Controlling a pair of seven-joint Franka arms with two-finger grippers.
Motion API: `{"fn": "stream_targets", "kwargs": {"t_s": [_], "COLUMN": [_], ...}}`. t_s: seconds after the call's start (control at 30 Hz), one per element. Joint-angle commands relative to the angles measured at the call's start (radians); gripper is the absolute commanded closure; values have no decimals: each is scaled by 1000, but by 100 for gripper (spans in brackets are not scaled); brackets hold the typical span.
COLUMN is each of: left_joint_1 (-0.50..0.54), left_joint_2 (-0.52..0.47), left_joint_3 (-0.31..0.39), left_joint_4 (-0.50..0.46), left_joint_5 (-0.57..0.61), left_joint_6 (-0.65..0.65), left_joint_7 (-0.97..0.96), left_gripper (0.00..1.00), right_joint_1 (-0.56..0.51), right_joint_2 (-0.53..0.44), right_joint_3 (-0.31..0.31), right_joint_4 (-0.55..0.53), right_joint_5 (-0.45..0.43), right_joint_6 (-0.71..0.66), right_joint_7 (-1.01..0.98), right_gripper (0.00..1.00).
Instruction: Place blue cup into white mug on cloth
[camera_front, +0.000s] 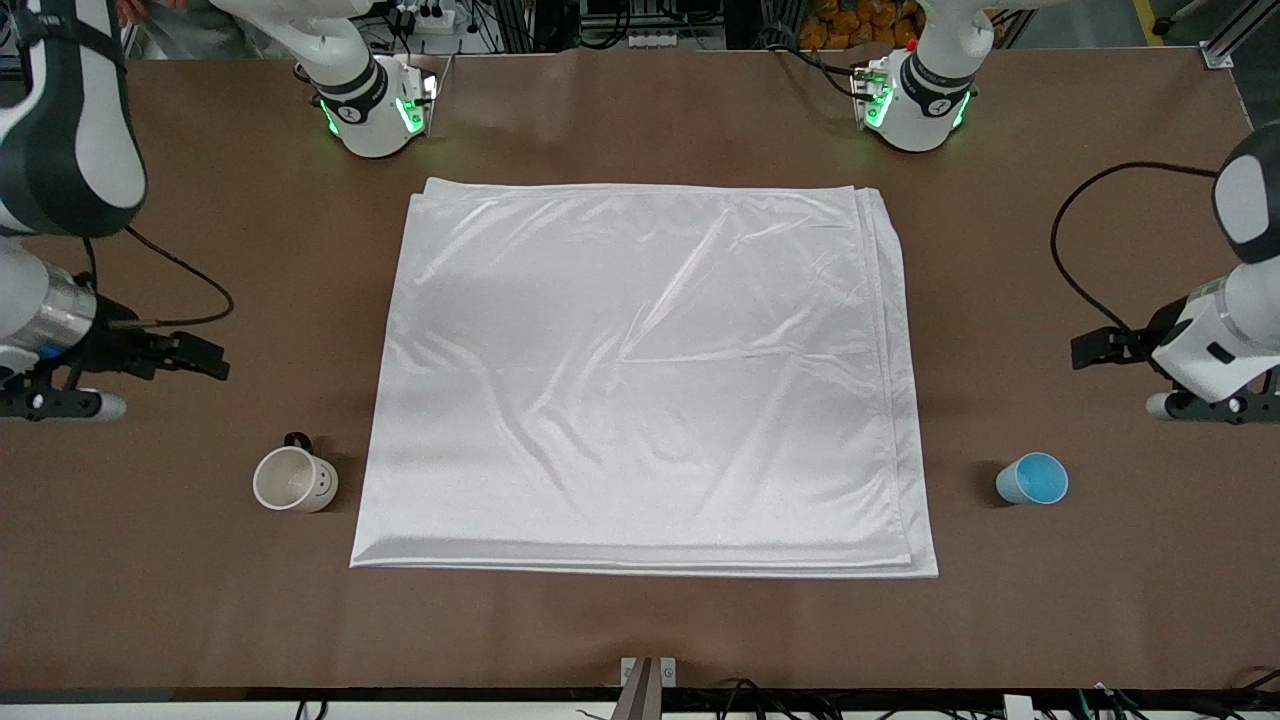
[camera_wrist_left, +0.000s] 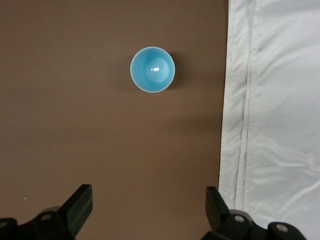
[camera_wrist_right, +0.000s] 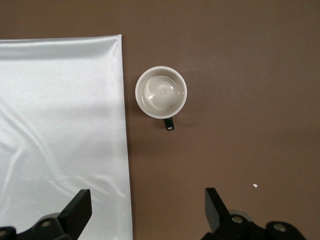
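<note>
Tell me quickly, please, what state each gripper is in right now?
Left gripper: open, holding nothing, over bare table near the blue cup.
Right gripper: open, holding nothing.

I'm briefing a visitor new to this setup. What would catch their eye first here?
The cloth, big and shiny white, covers the middle of the brown table. Off it stand the blue cup toward the left arm's end and the white mug toward the right arm's end, both upright and empty.

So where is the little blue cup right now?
The blue cup stands upright on the bare brown table, beside the cloth at the left arm's end, not on it.
</note>
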Motion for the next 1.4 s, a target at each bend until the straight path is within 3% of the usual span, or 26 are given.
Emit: {"fn": "stream_targets", "kwargs": {"t_s": [0.0,0.3,0.5,1.07,1.37], "left_joint_1": [10,7,8,48,59], "left_joint_2": [94,175,250,420,463], "left_joint_3": [-2,-2,9,25,25], "left_joint_4": [80,150,206,204,199], "left_joint_5": [24,24,22,19,18], "left_joint_6": [22,48,120,373,410], "left_joint_7": [36,68,100,100,102], "left_gripper": [0,0,0,0,0], "right_joint_1": [5,0,3,0,0], "right_joint_2": [90,202,227,308,349], "right_joint_3": [-2,-2,-2,-2,-2], "right_joint_4": [16,5,-81,-113,-111], "right_joint_5": [16,16,15,15,13], "right_joint_6": [63,163,302,404,479], "right_joint_7": [5,-17,-24,-26,-27], "right_gripper": [0,0,0,6,15]}}
